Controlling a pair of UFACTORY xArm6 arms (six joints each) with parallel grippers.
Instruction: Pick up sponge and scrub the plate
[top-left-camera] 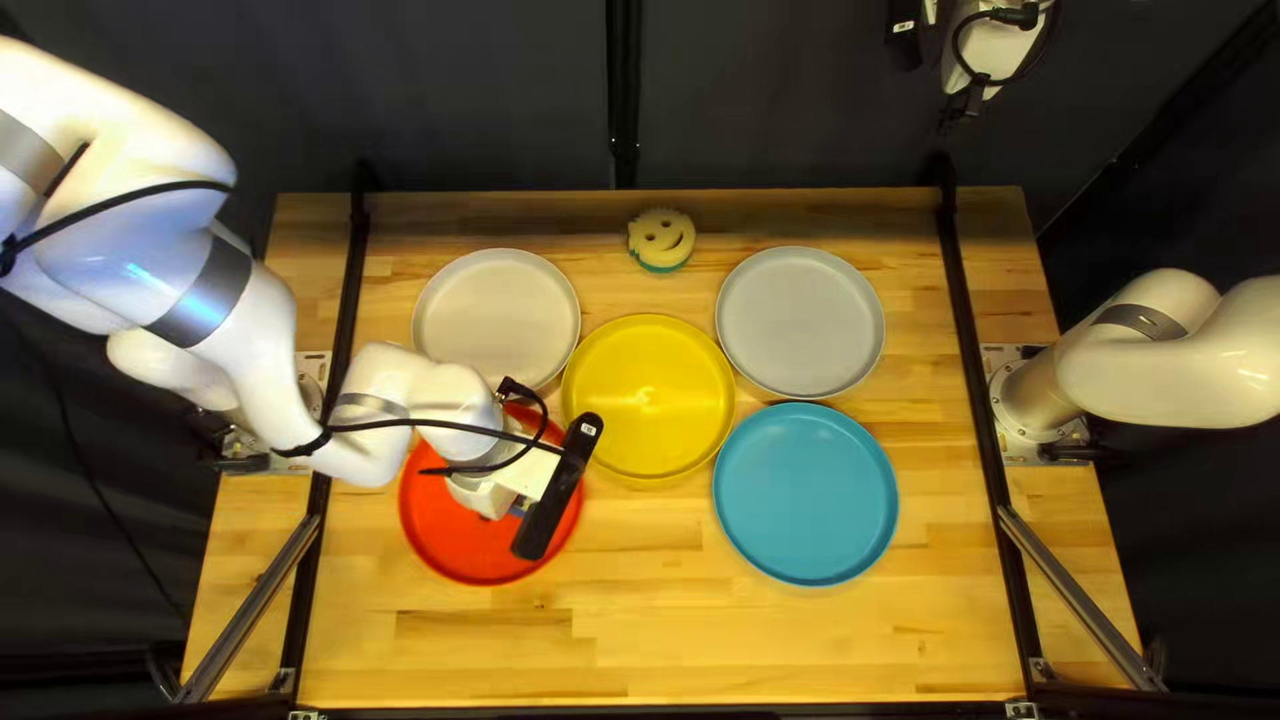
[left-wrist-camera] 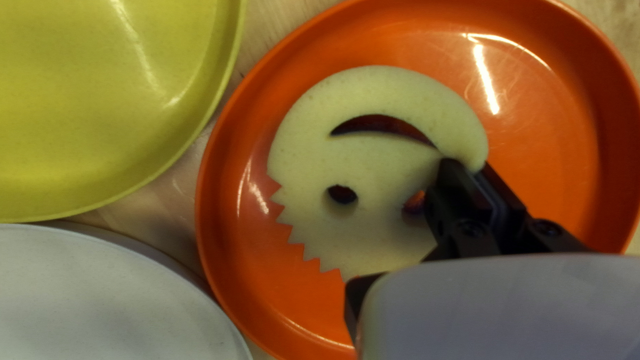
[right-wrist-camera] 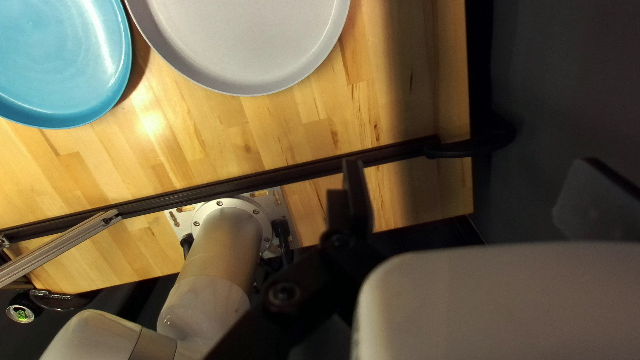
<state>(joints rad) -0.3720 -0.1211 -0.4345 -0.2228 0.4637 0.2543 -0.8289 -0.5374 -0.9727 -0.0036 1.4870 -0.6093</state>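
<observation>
Left end effector [left-wrist-camera: 468, 170] grips sponge [left-wrist-camera: 373, 163] by its edge over red plate [left-wrist-camera: 230, 220], presumably leaving the broad face free for scrubbing; right end effector [right-wrist-camera: 472, 183] open, holding nothing; second sponge [top-left-camera: 662, 240] near far edge of worktop [top-left-camera: 800, 647]

The left claw [top-left-camera: 558, 488] hides parts of its held sponge [left-wrist-camera: 360, 157] and the red plate [left-wrist-camera: 233, 260].

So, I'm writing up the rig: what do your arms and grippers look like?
My left arm and right arm are glossy white, with rounded segments and grey bands. A black cable runs along the left one. The left gripper has black fingers; the right gripper has black links with round screws.
</observation>
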